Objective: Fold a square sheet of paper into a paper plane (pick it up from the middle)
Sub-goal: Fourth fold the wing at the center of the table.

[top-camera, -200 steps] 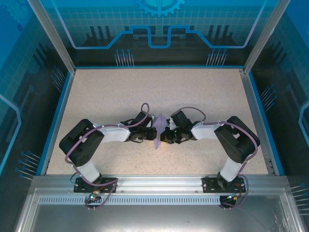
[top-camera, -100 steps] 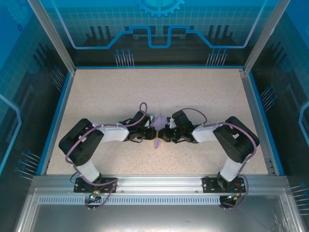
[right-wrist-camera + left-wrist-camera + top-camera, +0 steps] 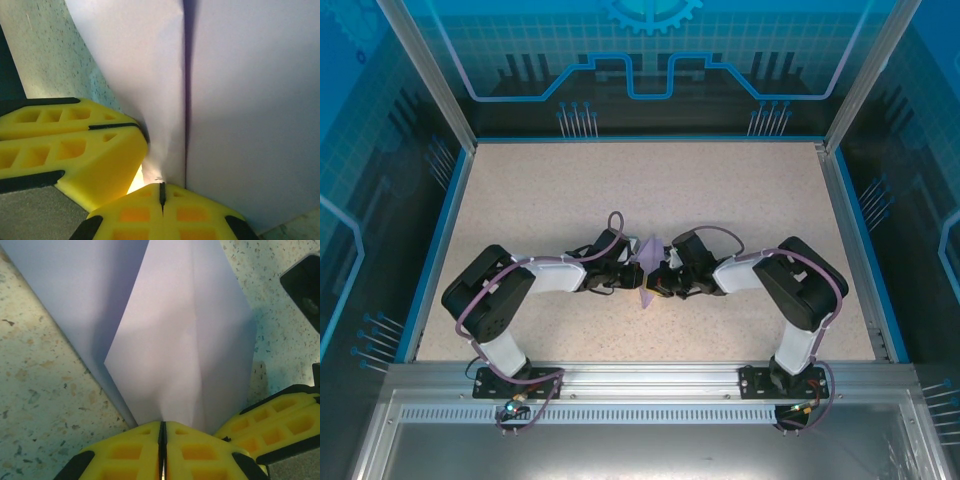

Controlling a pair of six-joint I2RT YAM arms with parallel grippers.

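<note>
The lavender square sheet of paper, folded into a narrow pointed shape with creases, lies at the table's middle between both grippers. My left gripper comes from the left, my right gripper from the right, fingertips nearly touching. In the left wrist view the left gripper is nearly shut, with the paper rising from its seam and the right gripper's yellow fingers close beside. In the right wrist view the right gripper is shut on a crumpled edge of the paper, the left gripper's fingers alongside.
The speckled beige table is ringed by a blue rim and aluminium posts, with glass walls behind. Both arms lie low across the table's middle, elbows out toward the sides.
The right arm's elbow has swung slightly left and both grippers have drawn a little closer together around the paper. The right jaws stay shut, the left nearly shut.
</note>
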